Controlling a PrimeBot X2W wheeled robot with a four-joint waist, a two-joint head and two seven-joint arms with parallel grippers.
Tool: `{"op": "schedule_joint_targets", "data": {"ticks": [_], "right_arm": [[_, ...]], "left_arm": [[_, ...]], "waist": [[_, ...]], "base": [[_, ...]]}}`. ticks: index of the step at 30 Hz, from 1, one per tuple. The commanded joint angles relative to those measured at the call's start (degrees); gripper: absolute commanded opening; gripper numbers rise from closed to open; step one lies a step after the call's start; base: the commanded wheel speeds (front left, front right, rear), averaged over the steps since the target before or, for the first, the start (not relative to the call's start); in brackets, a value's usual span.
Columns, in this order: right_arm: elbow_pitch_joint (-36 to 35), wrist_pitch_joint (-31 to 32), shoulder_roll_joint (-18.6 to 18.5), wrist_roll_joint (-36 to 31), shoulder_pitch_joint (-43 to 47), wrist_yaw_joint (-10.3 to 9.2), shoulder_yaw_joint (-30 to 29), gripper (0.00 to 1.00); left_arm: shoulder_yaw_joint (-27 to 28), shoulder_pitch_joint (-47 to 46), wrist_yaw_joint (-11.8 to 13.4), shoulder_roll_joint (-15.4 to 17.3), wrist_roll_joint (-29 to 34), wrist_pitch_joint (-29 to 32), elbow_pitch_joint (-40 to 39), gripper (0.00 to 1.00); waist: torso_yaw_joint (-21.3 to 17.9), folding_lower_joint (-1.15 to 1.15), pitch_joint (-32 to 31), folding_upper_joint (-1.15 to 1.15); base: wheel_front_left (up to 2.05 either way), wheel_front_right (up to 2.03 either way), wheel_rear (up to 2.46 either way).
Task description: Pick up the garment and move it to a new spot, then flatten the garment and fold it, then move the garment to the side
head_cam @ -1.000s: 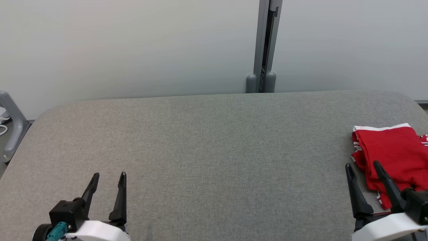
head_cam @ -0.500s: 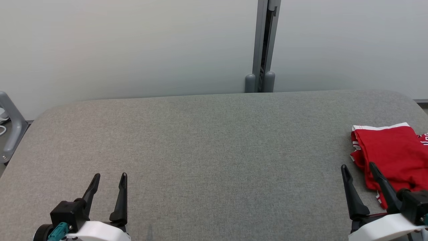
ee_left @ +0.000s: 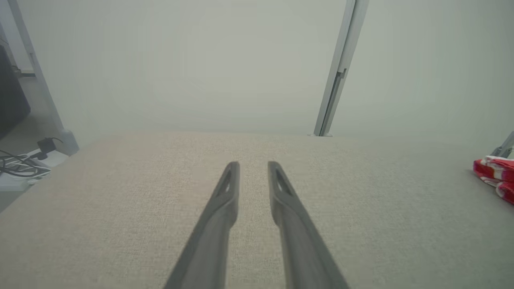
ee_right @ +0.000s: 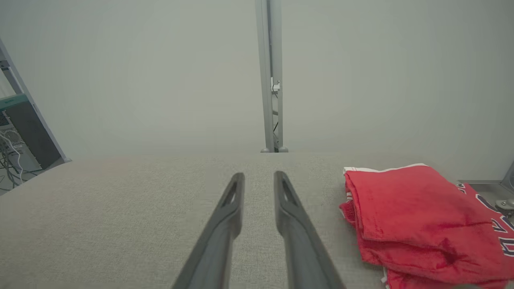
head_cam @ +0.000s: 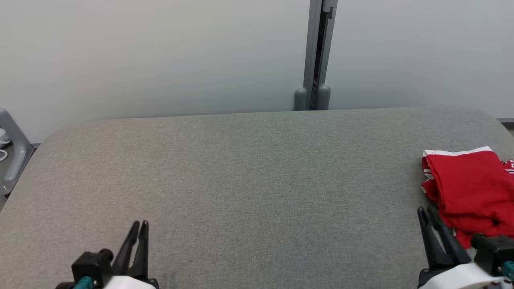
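Looking down, you find left gripper (head_cam: 139,223) and right gripper (head_cam: 426,210) nearest, each with fingers almost together, a slim gap, holding nothing. Beside the right one, the folded red garment (head_cam: 470,188) lies at the right end of the grey table (head_cam: 257,180).

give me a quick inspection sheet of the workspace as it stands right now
surface: grey fabric table top, flat
job's things: red garment, folded in a rumpled stack at the table's right edge, white trim and lettering showing
clutter: nothing seen
grippers: left gripper low over the table's near left, jaws narrowly apart, holding nothing; right gripper just left of the garment, jaws narrowly apart, holding nothing
cables: dark cables on the floor off the table's left side
surroundings: pale wall, grey post behind the table, grey rail at left
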Motion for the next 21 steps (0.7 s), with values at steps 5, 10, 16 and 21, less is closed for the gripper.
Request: {"op": "schedule_joint_targets", "data": {"ticks": [5, 10, 16, 21], "right_arm": [[1.4, 1.8, -0.3, 5.2, -0.6, 0.00, -1.7, 0.00], [2.7, 3.9, -0.7, 10.9, -1.4, 0.00, -3.7, 0.00], [3.9, 5.8, -1.0, 16.1, -2.2, 0.00, -5.6, 0.00], [5.0, 7.7, -1.4, 21.1, -2.9, 0.00, -7.5, 0.00]], "left_arm": [[0.3, 0.3, -1.3, -1.3, -3.5, -0.1, -0.1, 0.00], [0.8, 0.1, -2.8, -2.5, -7.3, -0.3, 0.0, 0.00], [1.3, 0.0, -4.3, -3.6, -11.0, -0.4, 0.0, 0.00], [1.8, -0.2, -5.7, -4.6, -14.4, -0.5, 0.1, 0.00]], "waist": [[-0.1, 0.00, 0.2, 0.00], [-0.1, 0.00, 0.3, 0.00], [-0.2, 0.00, 0.5, 0.00], [-0.2, 0.00, 0.6, 0.00]], "base": [[0.00, 0.00, 0.00], [0.00, 0.00, 0.00], [0.00, 0.00, 0.00], [0.00, 0.00, 0.00]]}}
